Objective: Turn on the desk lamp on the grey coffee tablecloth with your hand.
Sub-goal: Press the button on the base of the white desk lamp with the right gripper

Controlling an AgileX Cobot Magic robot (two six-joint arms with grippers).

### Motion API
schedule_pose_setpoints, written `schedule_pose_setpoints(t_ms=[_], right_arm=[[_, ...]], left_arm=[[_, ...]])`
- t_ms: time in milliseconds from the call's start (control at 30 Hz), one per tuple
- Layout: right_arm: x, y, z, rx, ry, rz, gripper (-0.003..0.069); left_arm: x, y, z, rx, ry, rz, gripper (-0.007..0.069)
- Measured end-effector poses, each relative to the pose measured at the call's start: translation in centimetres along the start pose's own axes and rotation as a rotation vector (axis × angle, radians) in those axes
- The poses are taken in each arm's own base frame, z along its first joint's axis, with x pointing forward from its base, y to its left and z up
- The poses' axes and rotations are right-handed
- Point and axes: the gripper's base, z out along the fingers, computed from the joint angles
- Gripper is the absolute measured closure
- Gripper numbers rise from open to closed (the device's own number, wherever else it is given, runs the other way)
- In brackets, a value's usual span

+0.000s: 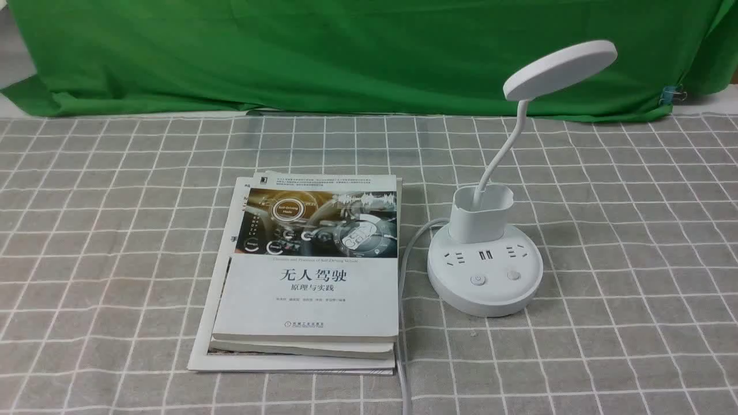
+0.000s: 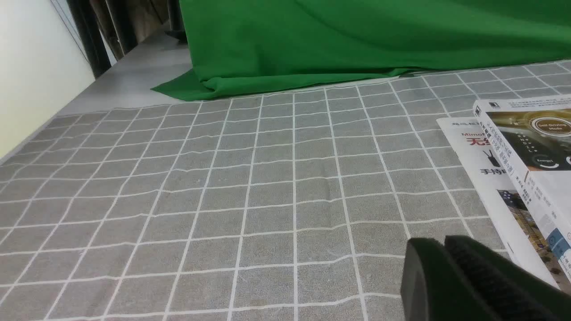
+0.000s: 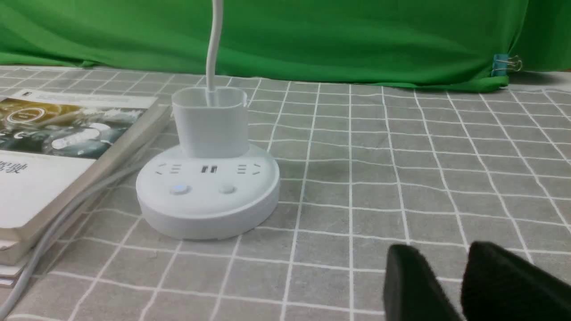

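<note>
The white desk lamp (image 1: 485,275) stands on the grey coffee tablecloth (image 1: 634,230), right of centre, its disc head (image 1: 559,69) raised on a bent neck. Two round buttons (image 1: 477,280) sit on the front of its base. In the right wrist view the lamp base (image 3: 207,196) lies ahead, and one button (image 3: 179,189) glows faintly blue. My right gripper (image 3: 446,252) is open and empty, low over the cloth and apart from the base. My left gripper (image 2: 441,243) is shut, holding nothing, over the cloth (image 2: 223,200) beside the books. Neither hand shows in the front view.
A stack of books (image 1: 311,271) lies just left of the lamp, and the lamp's white cable (image 1: 403,300) runs between them toward the front edge. A green backdrop cloth (image 1: 346,52) hangs along the back, with a clip (image 1: 671,94) at its right end.
</note>
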Motion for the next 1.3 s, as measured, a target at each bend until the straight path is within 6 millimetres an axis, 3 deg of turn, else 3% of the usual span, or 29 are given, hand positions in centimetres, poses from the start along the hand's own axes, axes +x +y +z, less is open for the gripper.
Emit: schedule_pose_setpoints(t_ms=[1133,1300], right_arm=[[-0.01,0.00,0.00,0.000,-0.001,0.000,0.0417],[-0.74,-0.07,-0.03,0.003,-0.082,0.122,0.0415]], left_arm=[[0.00,0.00,0.00,0.000,0.000,0.000,0.0606],[0.00,0.00,0.00,0.000,0.000,0.000,0.0606]])
